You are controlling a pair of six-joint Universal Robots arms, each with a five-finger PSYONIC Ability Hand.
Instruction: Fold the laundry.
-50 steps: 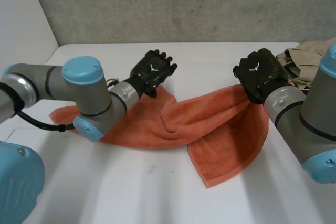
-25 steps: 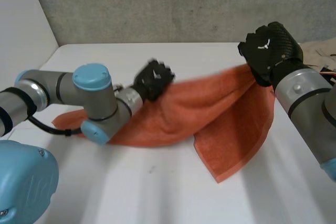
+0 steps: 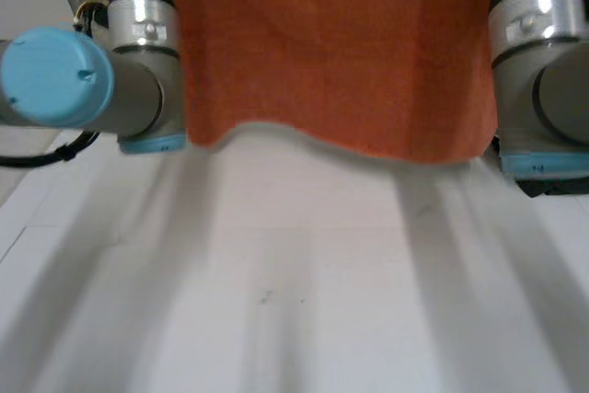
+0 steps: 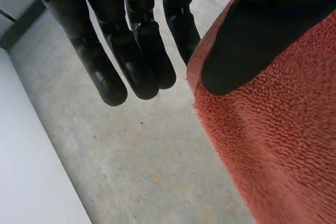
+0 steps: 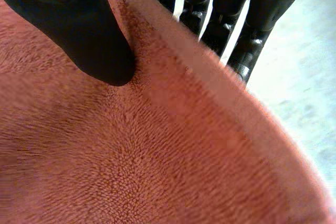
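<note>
I hold the towel [image 3: 336, 52] spread in the air between both arms, its lower edge hanging above the table [image 3: 304, 273]. My left hand [image 4: 252, 35] pinches the left edge, thumb against straight fingers. My right hand [image 5: 79, 30] pinches the right edge the same way.

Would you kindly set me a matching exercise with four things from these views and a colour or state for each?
Things:
1. towel
2. table
3. left arm's cap
4. right hand

Colour or state:
a. white
b. light blue
c. thumb pressed on the cloth
d. orange, hanging between the arms

Pairs: 1-d, 2-a, 3-b, 4-c.
</note>
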